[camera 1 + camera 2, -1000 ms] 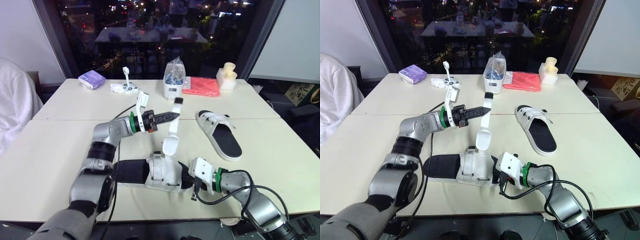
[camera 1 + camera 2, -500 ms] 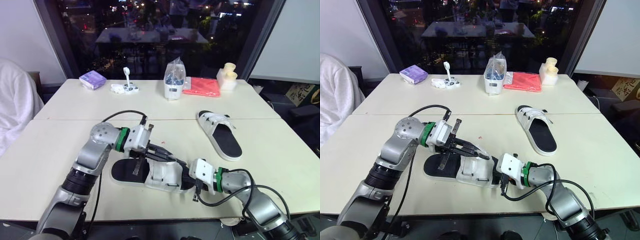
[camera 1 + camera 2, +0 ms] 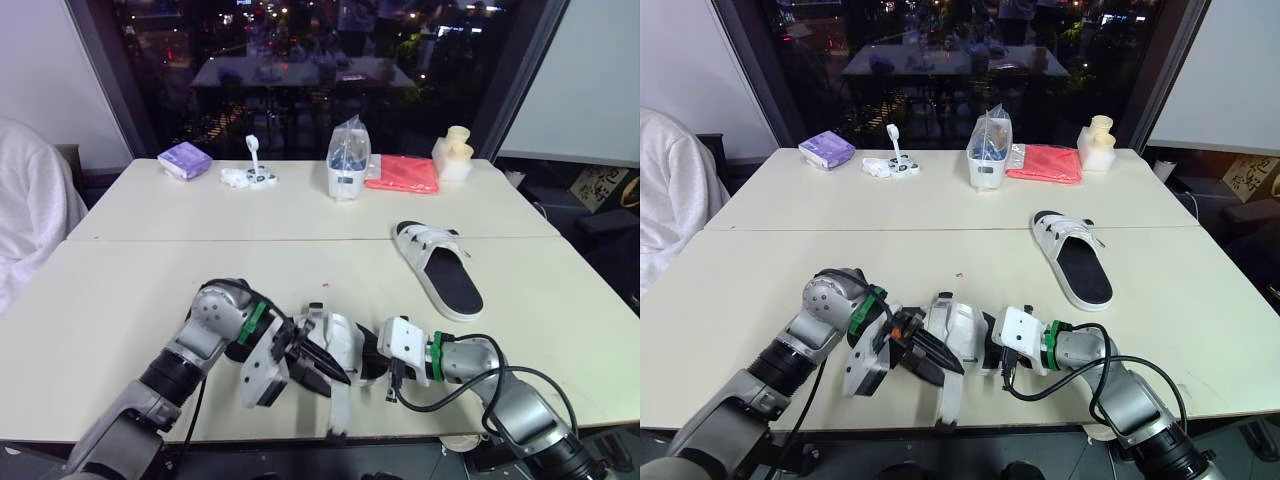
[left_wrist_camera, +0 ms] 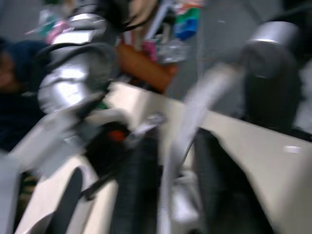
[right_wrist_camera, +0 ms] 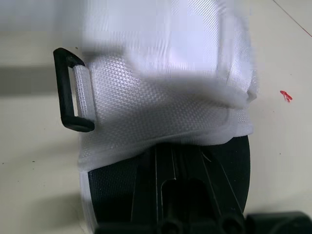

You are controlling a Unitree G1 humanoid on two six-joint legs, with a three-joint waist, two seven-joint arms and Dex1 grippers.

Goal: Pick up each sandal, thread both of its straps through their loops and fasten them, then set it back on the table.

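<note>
One sandal point(image 3: 336, 336), with white mesh straps and a black sole, lies near the table's front edge between my two grippers. My left gripper point(image 3: 333, 374) is starting to open on its long white strap point(image 4: 181, 132), which runs between the black fingers point(image 4: 137, 194) and hangs down toward the table edge point(image 3: 338, 412). My right gripper point(image 3: 373, 361) is shut on the sandal's black sole point(image 5: 171, 170), just behind a mesh strap with a black loop point(image 5: 68, 91). Further back on the right lies the second sandal point(image 3: 441, 270), flat on the table.
Along the far side of the table point(image 3: 120, 300) stand a clear bag of small items point(image 3: 346, 160), a red cloth point(image 3: 403, 173), a purple pack point(image 3: 183, 158), small white parts point(image 3: 250, 176) and a cream object point(image 3: 455, 152). The front edge is close below both grippers.
My left gripper has swung from high over the table down and toward the front edge, pulling the strap over the sandal. The right gripper has kept its hold.
</note>
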